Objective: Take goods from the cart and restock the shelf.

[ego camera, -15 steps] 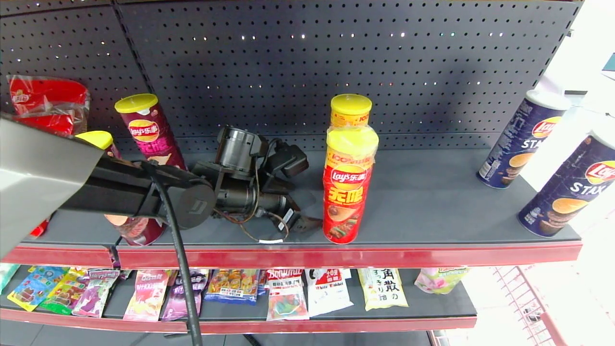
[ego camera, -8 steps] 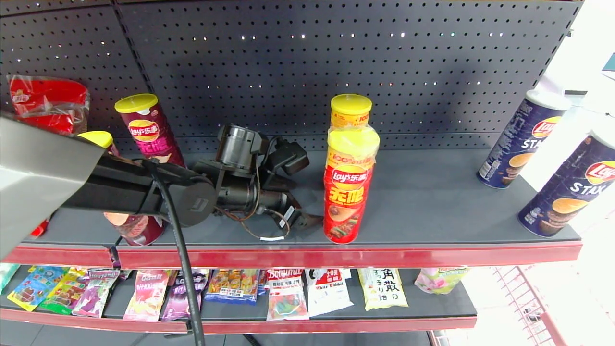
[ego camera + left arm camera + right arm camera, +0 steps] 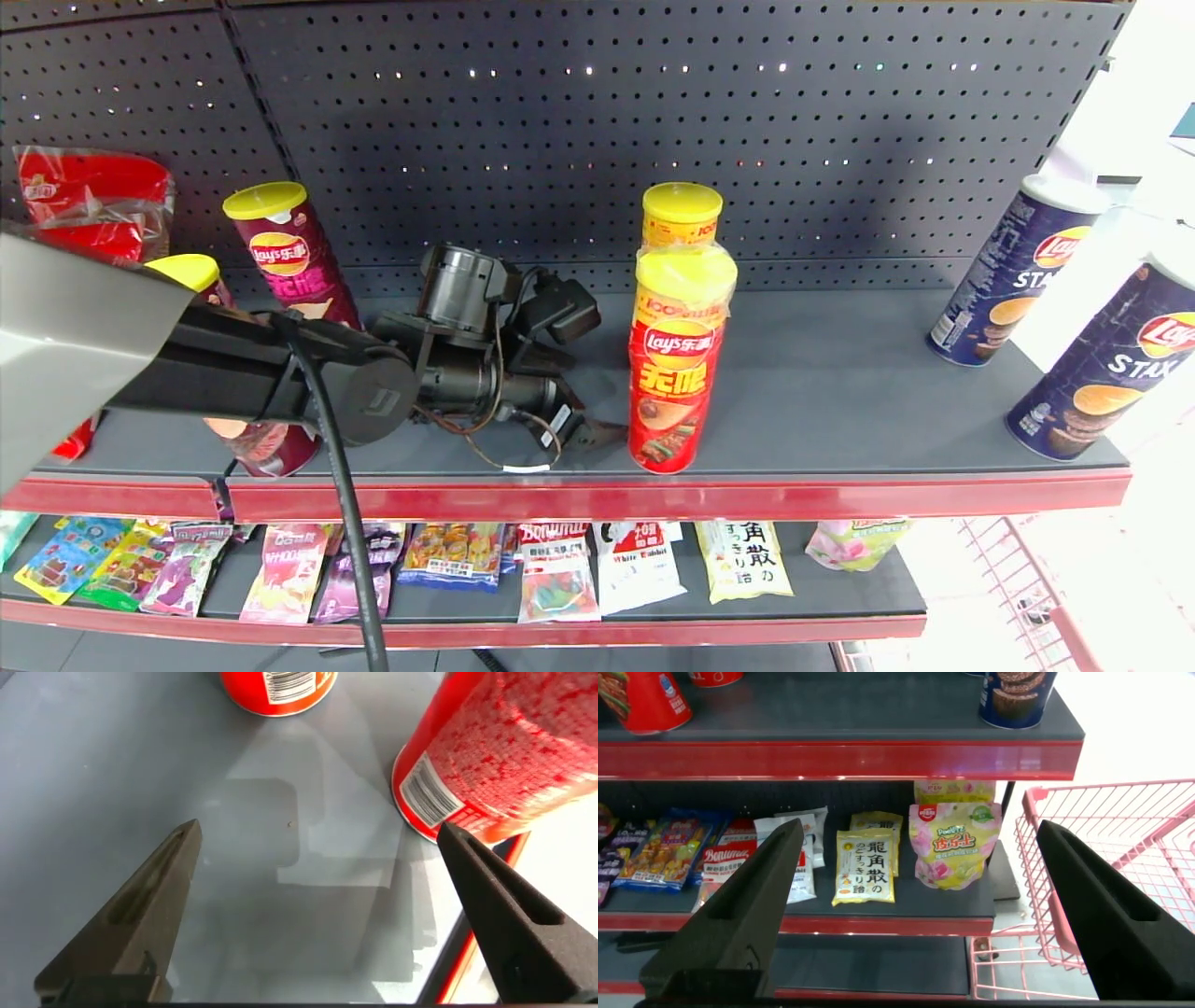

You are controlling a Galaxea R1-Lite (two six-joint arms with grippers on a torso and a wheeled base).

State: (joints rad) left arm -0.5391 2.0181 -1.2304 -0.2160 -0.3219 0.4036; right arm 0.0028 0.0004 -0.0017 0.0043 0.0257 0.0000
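A red chip can (image 3: 677, 373) with a yellow lid stands upright near the front edge of the dark shelf (image 3: 822, 392). A second yellow-lidded can (image 3: 681, 215) stands right behind it. My left gripper (image 3: 590, 425) hovers low over the shelf just left of the front can, open and holding nothing. In the left wrist view the left gripper (image 3: 320, 831) has bare shelf between its fingers, with the front can (image 3: 495, 756) and the back can (image 3: 277, 691) beyond them. My right gripper (image 3: 920, 826) is open and holds nothing, in front of the lower shelf and next to the pink cart (image 3: 1120, 887).
Two maroon cans (image 3: 289, 252) stand on the shelf's left by a red bag (image 3: 89, 201). Two blue cans (image 3: 1018, 271) stand at the right end. Several snack packs (image 3: 560, 569) lie on the lower shelf. The shelf is bare between the red and blue cans.
The left arm wavers slightly in place beside the red can. The cans have not moved.
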